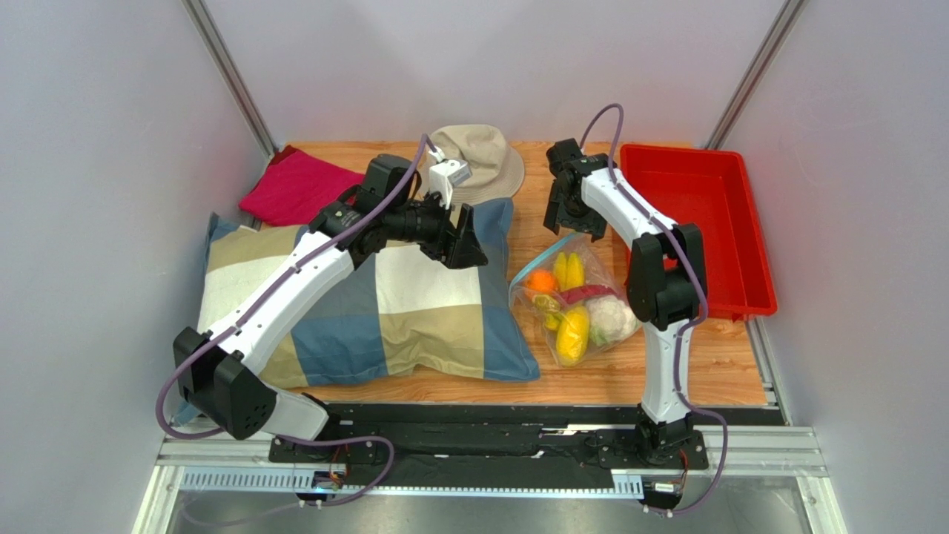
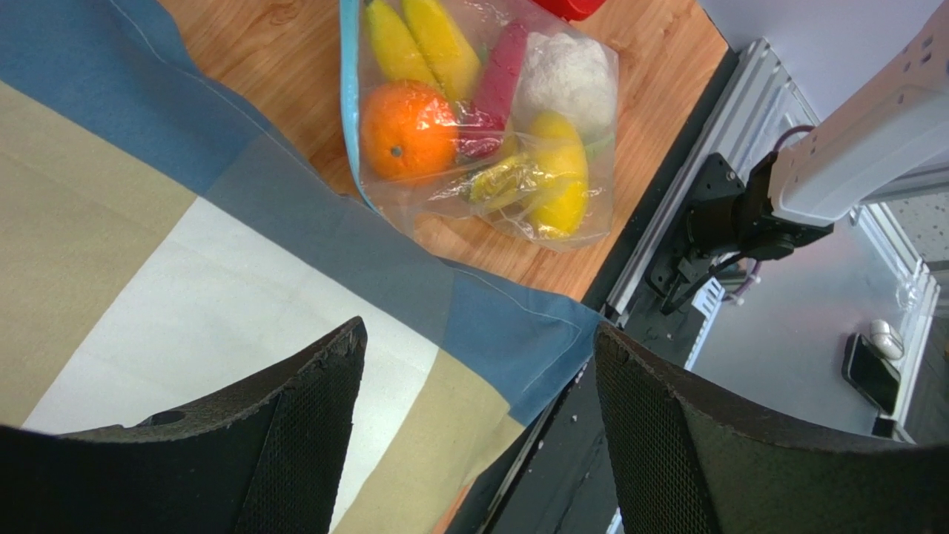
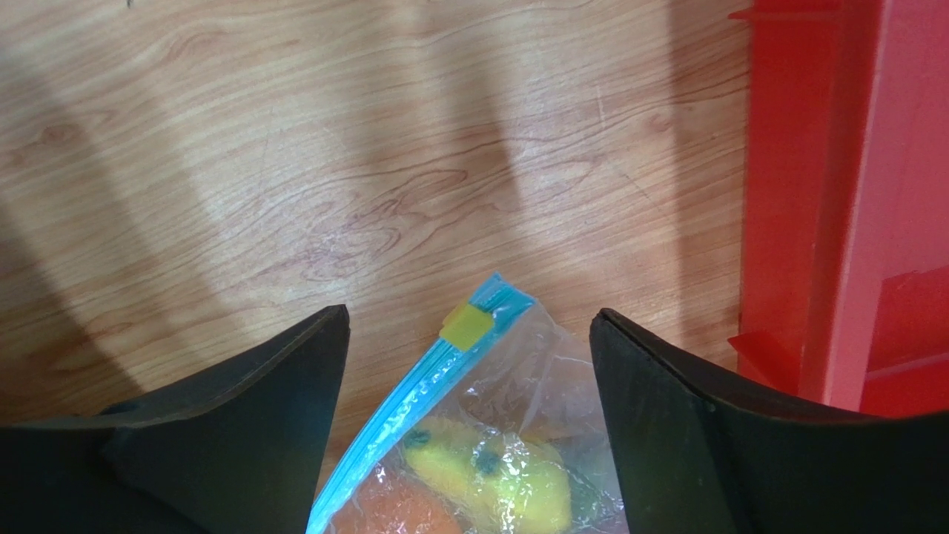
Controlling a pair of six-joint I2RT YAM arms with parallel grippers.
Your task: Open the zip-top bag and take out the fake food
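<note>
The clear zip-top bag (image 1: 574, 298) lies on the wooden table, right of the pillow, with its blue zip strip (image 3: 440, 373) shut and a yellow slider (image 3: 466, 325) at the far corner. Inside is the fake food: an orange (image 2: 407, 128), bananas (image 2: 423, 45), a red pepper piece (image 2: 496, 78), a cauliflower (image 2: 568, 72) and a yellow fruit (image 2: 557, 167). My right gripper (image 3: 468, 323) hangs open just above the bag's far corner, the slider between its fingers, touching nothing. My left gripper (image 2: 479, 334) is open and empty over the pillow's right edge, left of the bag.
A checked blue, beige and white pillow (image 1: 379, 300) covers the table's left half. A beige hat (image 1: 485, 156) and a magenta cloth (image 1: 295, 184) lie at the back. A red bin (image 1: 713, 223) stands to the right, close beside the bag.
</note>
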